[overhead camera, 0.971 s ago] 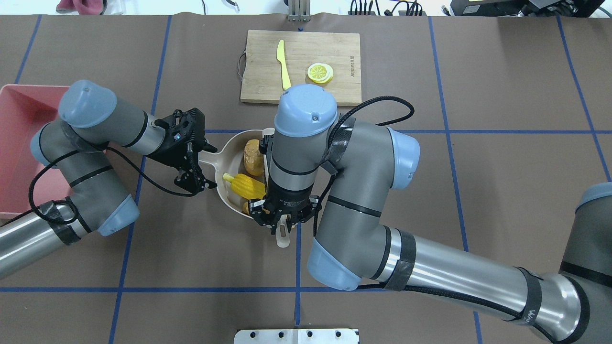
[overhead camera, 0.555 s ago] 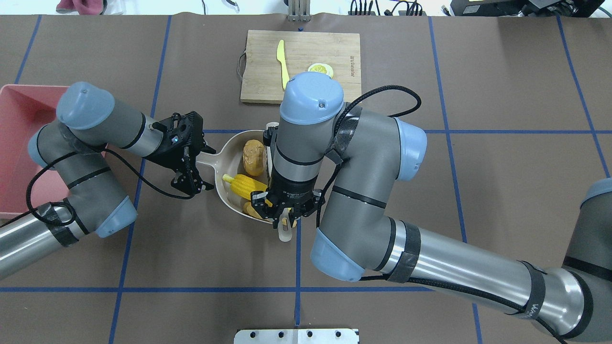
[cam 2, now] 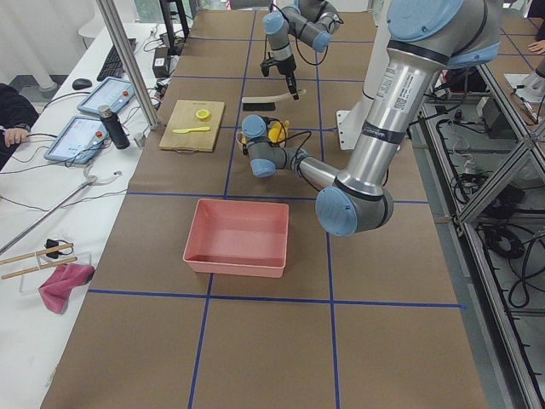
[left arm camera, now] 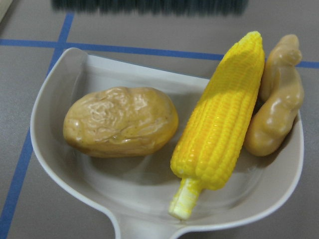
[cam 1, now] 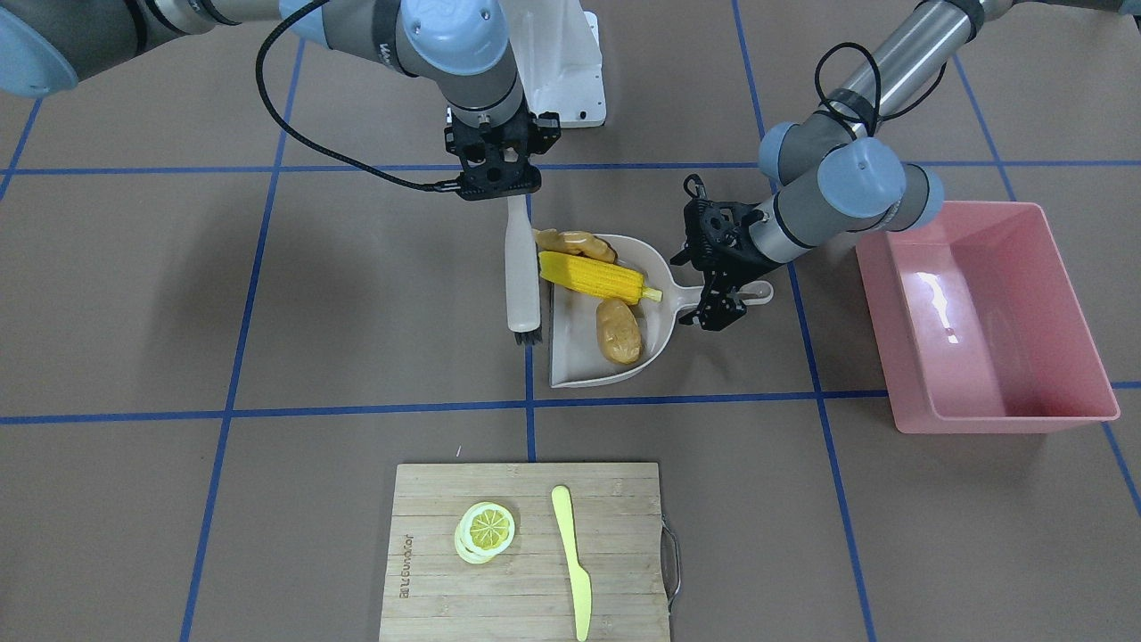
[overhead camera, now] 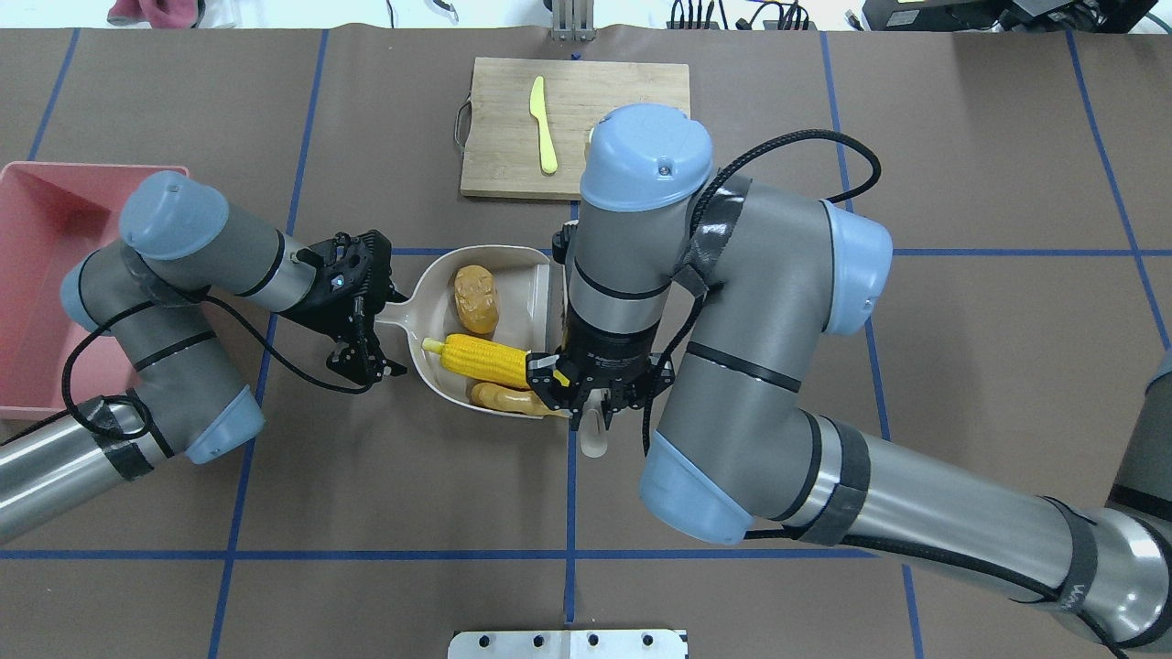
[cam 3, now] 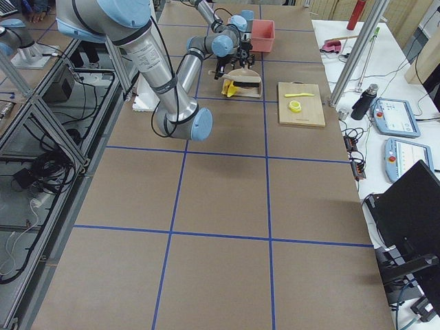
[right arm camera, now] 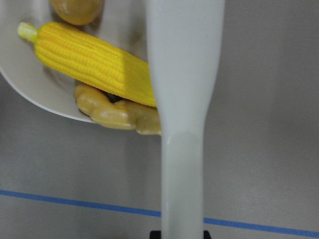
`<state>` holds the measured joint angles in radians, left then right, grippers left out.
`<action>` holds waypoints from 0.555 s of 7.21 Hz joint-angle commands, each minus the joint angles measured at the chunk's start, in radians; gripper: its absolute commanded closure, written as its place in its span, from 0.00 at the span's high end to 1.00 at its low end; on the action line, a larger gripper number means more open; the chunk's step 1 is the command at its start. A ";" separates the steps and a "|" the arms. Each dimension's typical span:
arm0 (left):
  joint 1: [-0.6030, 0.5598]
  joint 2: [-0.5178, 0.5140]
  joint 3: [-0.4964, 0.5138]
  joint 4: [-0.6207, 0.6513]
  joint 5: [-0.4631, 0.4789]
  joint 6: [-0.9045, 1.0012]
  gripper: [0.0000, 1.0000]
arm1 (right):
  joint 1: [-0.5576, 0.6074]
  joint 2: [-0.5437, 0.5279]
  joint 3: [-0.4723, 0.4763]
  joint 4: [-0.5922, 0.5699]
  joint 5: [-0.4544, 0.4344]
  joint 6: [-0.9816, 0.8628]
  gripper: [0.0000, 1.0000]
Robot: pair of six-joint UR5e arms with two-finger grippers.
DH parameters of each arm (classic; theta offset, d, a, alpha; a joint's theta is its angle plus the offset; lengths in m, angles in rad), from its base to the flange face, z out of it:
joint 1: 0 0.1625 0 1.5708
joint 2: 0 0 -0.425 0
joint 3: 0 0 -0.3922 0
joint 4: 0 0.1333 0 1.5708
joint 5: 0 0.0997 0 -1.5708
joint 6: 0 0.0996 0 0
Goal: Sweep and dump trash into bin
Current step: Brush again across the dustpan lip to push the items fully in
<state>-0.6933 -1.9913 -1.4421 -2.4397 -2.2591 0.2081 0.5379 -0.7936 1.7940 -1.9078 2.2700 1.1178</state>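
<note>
The yellow corn cob (overhead camera: 481, 359), brown potato (overhead camera: 476, 297) and tan ginger root (overhead camera: 508, 398) lie in the beige dustpan (overhead camera: 430, 293); the left wrist view shows corn (left arm camera: 224, 134), potato (left arm camera: 119, 121) and ginger (left arm camera: 279, 104) close up. My left gripper (overhead camera: 371, 348) is open around the dustpan's handle (cam 1: 758, 290). My right gripper (overhead camera: 593, 412) is shut on a white brush (cam 1: 521, 267), which is held along the pan's open mouth, bristles above the table. The pink bin (overhead camera: 37, 275) stands at the far left, apart from the pan.
A wooden cutting board (cam 1: 526, 553) with a pale yellow knife (cam 1: 570, 557) and a lemon slice (cam 1: 486, 528) lies beyond the dustpan. The right arm hides part of the board in the top view. A metal plate (overhead camera: 568, 643) sits at the table's near edge.
My right arm has moved right, drawing the brush from over the pan to its open mouth. The corn and ginger have barely shifted inside the pan. The left gripper has barely moved.
</note>
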 commanded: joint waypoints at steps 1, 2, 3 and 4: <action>0.021 -0.015 0.012 0.007 0.003 0.001 0.97 | -0.013 -0.091 0.071 -0.030 0.002 0.081 0.00; 0.021 -0.020 0.014 0.010 0.003 0.001 0.97 | -0.044 -0.111 0.068 -0.021 -0.001 0.111 0.00; 0.021 -0.020 0.014 0.010 0.003 0.001 0.97 | -0.068 -0.118 0.062 -0.004 -0.003 0.126 0.00; 0.021 -0.020 0.014 0.011 0.003 0.001 0.97 | -0.087 -0.118 0.056 0.012 -0.001 0.135 0.00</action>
<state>-0.6725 -2.0101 -1.4288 -2.4300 -2.2566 0.2086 0.4773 -0.9049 1.8559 -1.9139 2.2683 1.2353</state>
